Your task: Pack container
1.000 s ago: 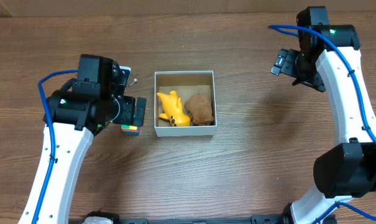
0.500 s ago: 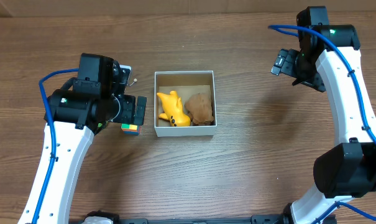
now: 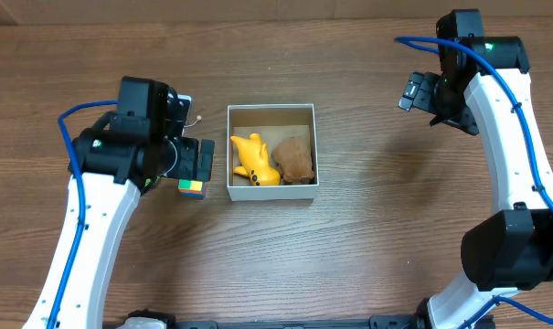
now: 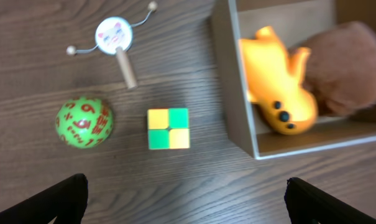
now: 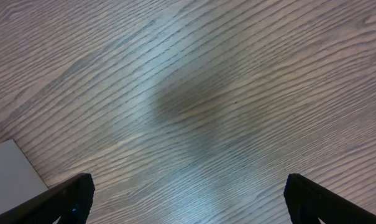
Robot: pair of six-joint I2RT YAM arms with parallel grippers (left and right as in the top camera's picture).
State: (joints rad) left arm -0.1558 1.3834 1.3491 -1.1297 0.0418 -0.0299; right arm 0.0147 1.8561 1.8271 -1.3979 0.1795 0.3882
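Observation:
The container [image 3: 271,185] is a square white-walled box at the table's middle; it also shows in the left wrist view [image 4: 234,93]. Inside lie a yellow toy animal [image 3: 255,159] and a brown plush toy [image 3: 294,158], also seen by the left wrist as the yellow toy [image 4: 275,81] and the plush [image 4: 343,65]. My left gripper [image 4: 186,202] is open and empty, hovering above a colored cube [image 4: 168,129], a green ball [image 4: 84,121] and a small rattle drum [image 4: 116,38]. The cube [image 3: 193,188] sits left of the container. My right gripper [image 5: 188,199] is open and empty above bare wood, far right.
A corner of the container [image 5: 10,171] shows at the left edge of the right wrist view. The green ball and most of the rattle drum are hidden under the left arm [image 3: 139,146] in the overhead view.
The left arm has shifted very slightly. The right arm and the toys have not moved.

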